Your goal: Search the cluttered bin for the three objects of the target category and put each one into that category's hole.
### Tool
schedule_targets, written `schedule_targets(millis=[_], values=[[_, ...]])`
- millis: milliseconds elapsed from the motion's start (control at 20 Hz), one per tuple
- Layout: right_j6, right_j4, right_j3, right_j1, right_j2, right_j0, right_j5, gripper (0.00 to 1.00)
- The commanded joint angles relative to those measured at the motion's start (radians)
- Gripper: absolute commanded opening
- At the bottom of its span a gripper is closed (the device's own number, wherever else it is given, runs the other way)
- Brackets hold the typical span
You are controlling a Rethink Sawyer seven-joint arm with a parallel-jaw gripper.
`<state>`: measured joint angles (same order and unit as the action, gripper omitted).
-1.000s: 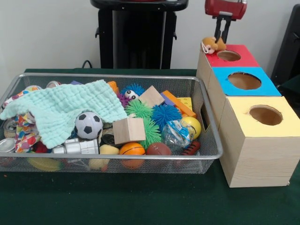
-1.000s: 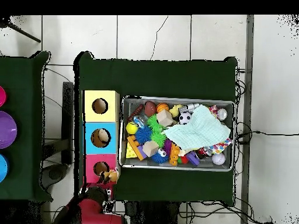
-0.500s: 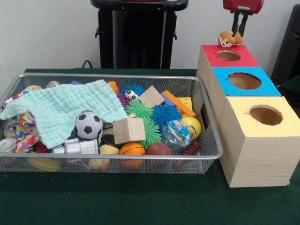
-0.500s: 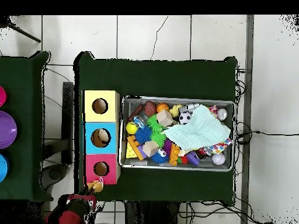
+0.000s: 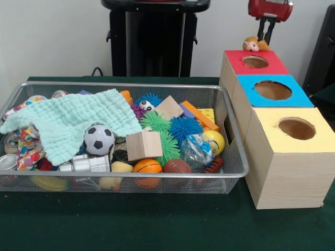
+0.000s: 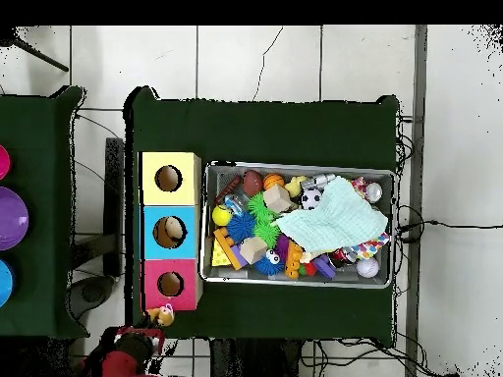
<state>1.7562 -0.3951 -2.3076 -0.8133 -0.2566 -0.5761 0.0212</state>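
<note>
Pincer (image 5: 266, 37) pinching small tan-and-orange plush animal (image 5: 253, 44), hanging past the far edge of the red-topped wooden box (image 5: 238, 65) (not over its round hole (image 5: 255, 61)). Risk: released here, the plush falls behind the box.

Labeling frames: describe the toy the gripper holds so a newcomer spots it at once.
Find the three boxes; the red box is farthest back. Just behind it the gripper hangs from above, shut on a plush toy. It is small, orange-brown with a pale face, and the only toy outside the bin.
</note>
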Motion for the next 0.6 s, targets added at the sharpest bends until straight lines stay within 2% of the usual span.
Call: schedule_targets(millis=[50,350,600], values=[[0.276,-0.065,0.071,0.121,0.074,0.081,0.058,0.0],[0.233,-0.082,0.116,0.099,0.008,0.06,-0.073,0.0],[0.262,-0.097,0.15,0.06,-0.108,-0.033,-0.244,0.0]])
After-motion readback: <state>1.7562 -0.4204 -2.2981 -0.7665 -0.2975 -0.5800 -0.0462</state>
